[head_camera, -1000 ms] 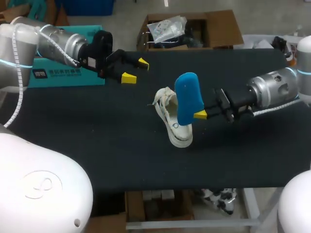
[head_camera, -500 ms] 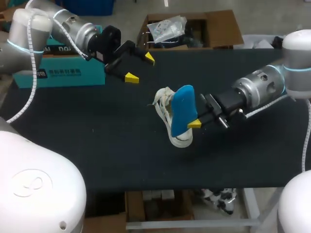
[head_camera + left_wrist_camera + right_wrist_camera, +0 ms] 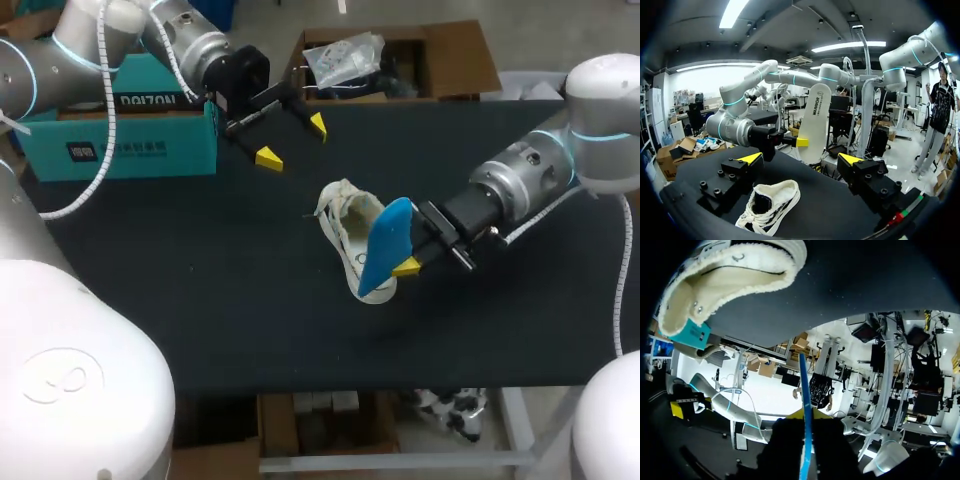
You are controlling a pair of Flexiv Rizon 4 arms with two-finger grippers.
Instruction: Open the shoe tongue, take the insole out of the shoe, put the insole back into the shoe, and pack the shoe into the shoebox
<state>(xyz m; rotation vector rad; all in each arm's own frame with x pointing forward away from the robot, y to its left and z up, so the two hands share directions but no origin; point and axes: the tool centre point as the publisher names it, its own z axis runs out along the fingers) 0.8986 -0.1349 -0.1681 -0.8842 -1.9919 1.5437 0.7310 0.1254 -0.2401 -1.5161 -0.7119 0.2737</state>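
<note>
Black surface (image 3: 180, 290), white knit shoe (image 3: 345, 215) lying at centre, right jaws clamped on flat blue insole (image 3: 385, 250) tilted over shoe, left jaws wide apart near teal cardboard shoebox (image 3: 120, 145)

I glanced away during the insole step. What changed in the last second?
The right pincer, shut on the blue insole, moved level and tipped it from upright to slanting over the shoe. The left arm swung back above the shoebox; its open left pincer barely shifted. The shoe stayed put.
</note>
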